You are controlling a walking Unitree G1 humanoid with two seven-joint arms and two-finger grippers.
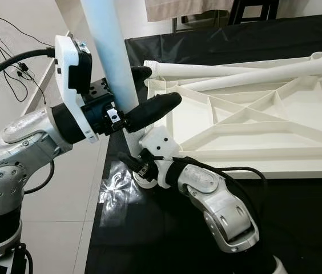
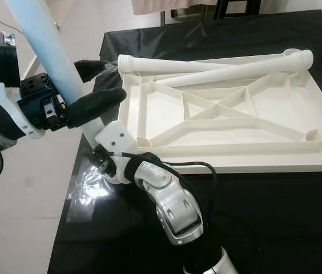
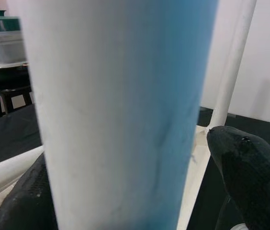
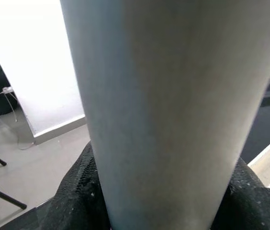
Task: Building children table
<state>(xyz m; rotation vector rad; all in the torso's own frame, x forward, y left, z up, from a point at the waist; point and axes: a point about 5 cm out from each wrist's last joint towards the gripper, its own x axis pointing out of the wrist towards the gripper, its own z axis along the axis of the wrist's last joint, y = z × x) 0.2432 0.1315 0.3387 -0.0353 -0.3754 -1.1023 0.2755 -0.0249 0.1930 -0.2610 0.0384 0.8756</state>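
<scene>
- At the tabletop's near-left corner: left gripper has its fingers open round the standing leg, one finger in front, one behind, partway up the tube. Judging by the height, this grip would steer the tilt.
- Right gripper sits low at the foot of the same leg; right wrist view has black fingers hugging both sides of the tube, so it reads as clamped. Low hold probably guides the end into the corner socket and takes the twist.
- Leg leans slightly, not plumb; its base is hidden behind the right wrist, so I can't tell if it's seated in the socket or just resting on it.
- Tabletop lies upside down on the black-covered desk, ribs up, which is what exposes the corner sockets.
- Rib pockets of the tabletop hold nothing loose that I can see.
- Two spare legs lie crossed across the far rim, touching each other, well apart from the fingers. Parked out of the way, within reach.
- Clear plastic wrap lies on the desk edge just beside the right gripper; possible slip or snag risk.
</scene>
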